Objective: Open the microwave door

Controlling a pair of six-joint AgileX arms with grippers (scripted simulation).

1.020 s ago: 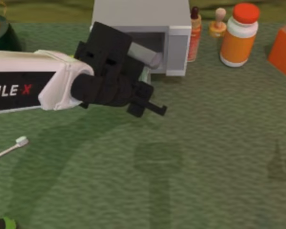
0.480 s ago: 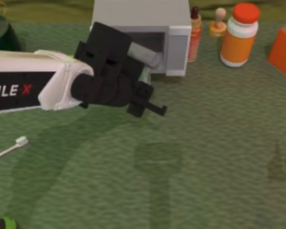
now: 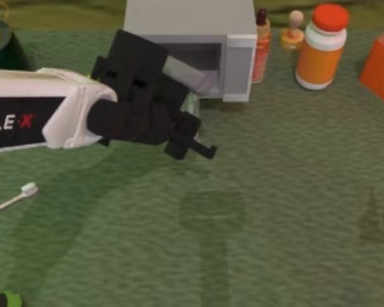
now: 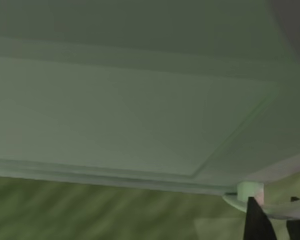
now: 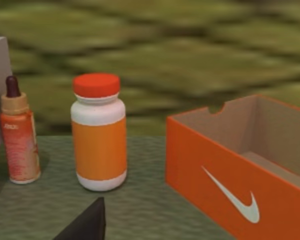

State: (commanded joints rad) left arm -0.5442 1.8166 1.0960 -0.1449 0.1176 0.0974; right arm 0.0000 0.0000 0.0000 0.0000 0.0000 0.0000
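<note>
The light-grey microwave point(image 3: 192, 19) stands at the back middle of the table. Its microwave door point(image 3: 191, 73) is swung part way out toward the front left, leaving the cavity showing. My left gripper point(image 3: 193, 137) is at the door's free edge, shut on the pale handle edge point(image 4: 250, 191). In the left wrist view the door panel point(image 4: 115, 115) fills most of the picture, with my left gripper point(image 4: 277, 227) low in the corner. My right arm is out of the top view; only a dark tip of the right gripper point(image 5: 90, 225) shows in its wrist view.
Right of the microwave stand a dropper bottle point(image 3: 262, 45), a small wooden peg point(image 3: 294, 31) and an orange bottle with a red cap point(image 3: 320, 46). An open orange box point(image 3: 381, 61) sits at the right edge. A toothbrush point(image 3: 13, 199) lies front left, a dark green jar point(image 3: 3, 45) back left.
My left gripper has drawn left and slightly away from the microwave, and the door has swung a little wider with it.
</note>
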